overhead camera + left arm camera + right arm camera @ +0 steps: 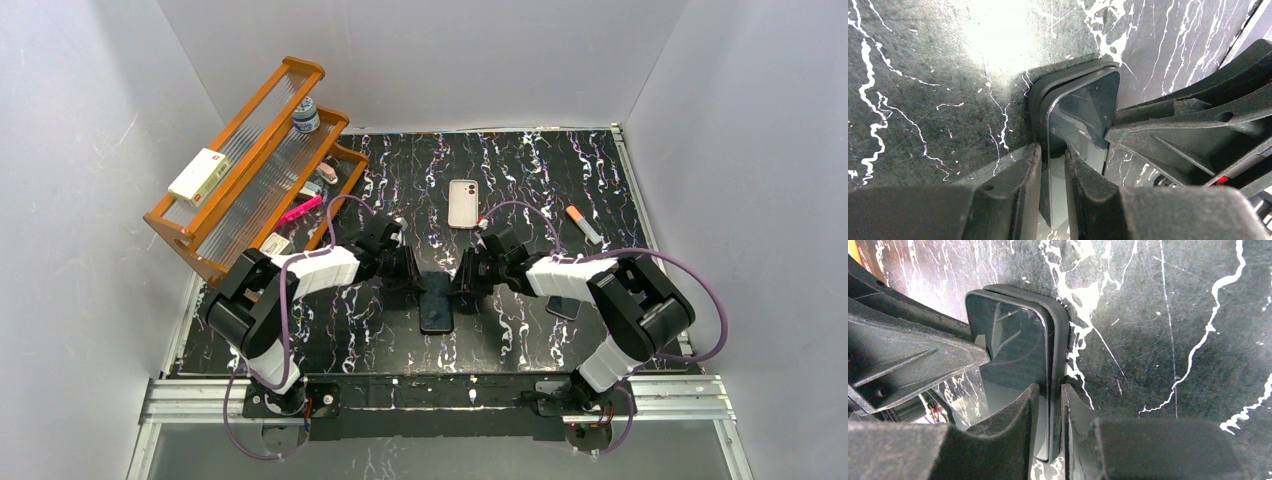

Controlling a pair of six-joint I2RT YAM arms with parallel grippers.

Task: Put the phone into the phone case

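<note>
The black phone point(437, 303) sits at the table's middle, between both arms. Its glossy screen point(1083, 107) point(1010, 340) backs onto a thicker black rubbery slab point(1035, 100) point(1060, 320). My left gripper point(416, 287) point(1053, 155) straddles the phone's left edge, one finger on the slab's back and one touching the screen. My right gripper point(459, 288) point(1050, 392) straddles the opposite edge, with a thin gap showing on the screen side. The cream-white phone case point(463, 203) lies flat farther back, well apart from both grippers.
A wooden tiered rack point(250, 170) stands at the back left, holding a box point(198, 177) and a small jar point(307, 115). An orange-tipped marker point(583, 225) lies at the right. Another black slab point(563, 307) lies under the right arm. White walls close in three sides.
</note>
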